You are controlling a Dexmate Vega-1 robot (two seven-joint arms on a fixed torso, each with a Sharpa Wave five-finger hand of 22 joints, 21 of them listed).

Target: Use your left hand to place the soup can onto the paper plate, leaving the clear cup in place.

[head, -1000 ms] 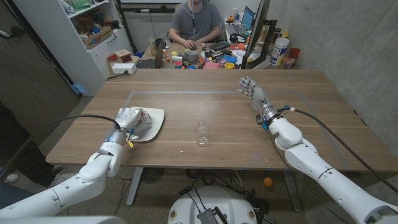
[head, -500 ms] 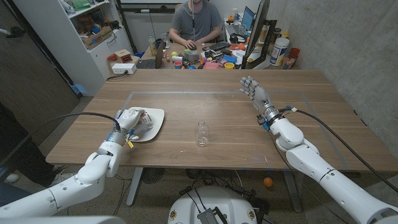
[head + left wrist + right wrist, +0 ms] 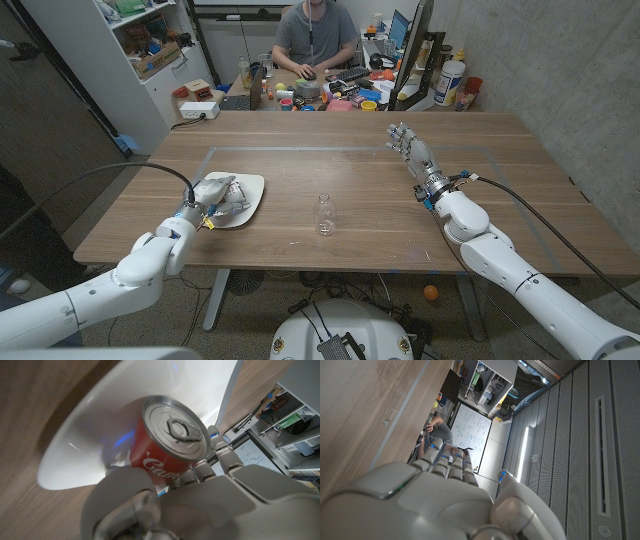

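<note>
Left hand [image 3: 213,191] shifted right over the white round paper plate [image 3: 247,203], still gripping the red soup can [image 3: 165,450]. Right hand [image 3: 409,147] idle, fingers spread. Clear plastic cup [image 3: 324,215] upright mid-counter [image 3: 350,170].

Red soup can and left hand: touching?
Touching. In the left wrist view the left hand wraps its fingers against the side of the red soup can, over the white paper plate.

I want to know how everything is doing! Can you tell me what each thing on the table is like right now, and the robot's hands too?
soup can: over the plate, gripped, lid sealed
paper plate: on the table
clear cup: upright, untouched
left hand: holding the can
right hand: fingers out, holding nothing
</note>
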